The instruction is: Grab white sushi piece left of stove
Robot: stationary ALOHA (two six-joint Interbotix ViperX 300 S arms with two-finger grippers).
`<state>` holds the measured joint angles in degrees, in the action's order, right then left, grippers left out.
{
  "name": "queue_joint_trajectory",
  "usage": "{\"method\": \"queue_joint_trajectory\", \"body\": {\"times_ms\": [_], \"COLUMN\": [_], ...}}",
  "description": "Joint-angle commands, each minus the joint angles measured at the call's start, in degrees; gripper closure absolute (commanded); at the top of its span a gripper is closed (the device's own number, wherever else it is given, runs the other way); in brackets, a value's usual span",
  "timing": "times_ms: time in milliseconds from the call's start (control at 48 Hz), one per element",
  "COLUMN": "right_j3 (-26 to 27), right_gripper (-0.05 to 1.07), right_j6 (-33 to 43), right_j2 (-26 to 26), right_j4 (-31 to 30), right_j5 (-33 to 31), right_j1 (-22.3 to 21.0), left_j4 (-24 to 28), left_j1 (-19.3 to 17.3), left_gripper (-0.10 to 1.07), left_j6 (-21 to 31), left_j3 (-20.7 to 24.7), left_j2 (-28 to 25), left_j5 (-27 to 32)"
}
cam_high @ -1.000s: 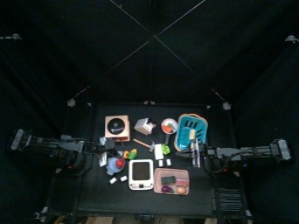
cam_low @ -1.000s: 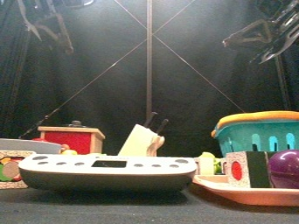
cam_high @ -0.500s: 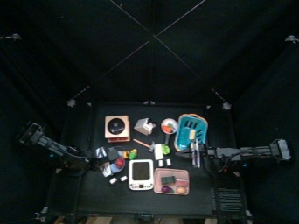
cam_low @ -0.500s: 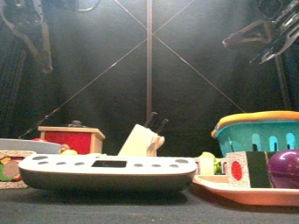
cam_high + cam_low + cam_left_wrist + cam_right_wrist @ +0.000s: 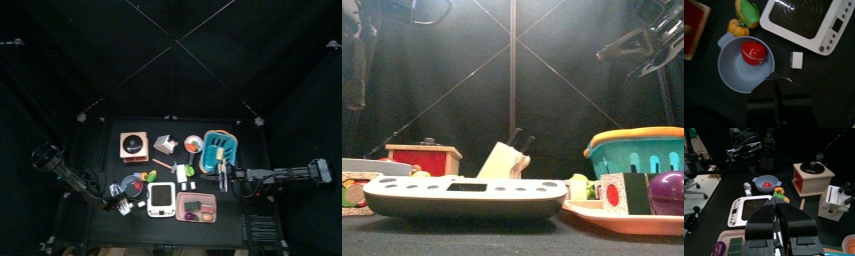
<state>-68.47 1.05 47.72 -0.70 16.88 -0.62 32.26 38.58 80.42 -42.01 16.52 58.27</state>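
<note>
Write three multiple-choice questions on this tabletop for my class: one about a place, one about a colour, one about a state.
1. Where is the white sushi piece?
A in the bowl
B between bowl and stove
C on the stove

2. What colour is the toy food in the bowl?
A purple
B green
C red

3. What state is the sushi piece in?
A lying on the table
B lifted into the air
C stacked on another piece

Key: 1 B, it lies in the gap between them. 2 C, the left wrist view shows it red. 3 A, it rests on the table, ungripped.
</note>
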Motion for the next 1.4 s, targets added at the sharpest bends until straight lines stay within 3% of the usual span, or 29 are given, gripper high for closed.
{"method": "queue_joint_trajectory", "body": {"times_ms": [0,167,271,438,875,1375], "right_j3": [0.6,0.6,0.5,0.6,0.5,0.4], "right_gripper": [1.02,1.02,1.02,1.02,1.02,1.02], "right_j6": [0.0,0.0,0.0,0.0,0.0,0.0], "right_j2": [-0.6,-1.0,-1.1,-1.2,-2.5,-3.5], "right_j4": [0.0,0.1,0.1,0.1,0.1,0.1], "right_j5": [0.2,0.2,0.2,0.2,0.2,0.2], "right_j1": [0.1,0.2,0.2,0.2,0.1,-0.3], "left_j4": [-1.6,-6.4,-8.3,-10.1,-12.1,-11.8], "left_j1": [0.9,0.9,1.0,1.1,0.7,-0.8], "left_gripper": [0.53,0.28,0.21,0.21,0.21,0.23], "left_j6": [0.3,0.8,0.8,0.8,1.9,1.9], "left_j3": [2.0,2.4,3.3,4.7,3.5,1.1], "left_j2": [-2.0,-7.3,-10.0,-12.8,-15.5,-17.6], "left_j5": [-1.4,-3.3,-3.4,-3.4,-3.7,-10.9]}}
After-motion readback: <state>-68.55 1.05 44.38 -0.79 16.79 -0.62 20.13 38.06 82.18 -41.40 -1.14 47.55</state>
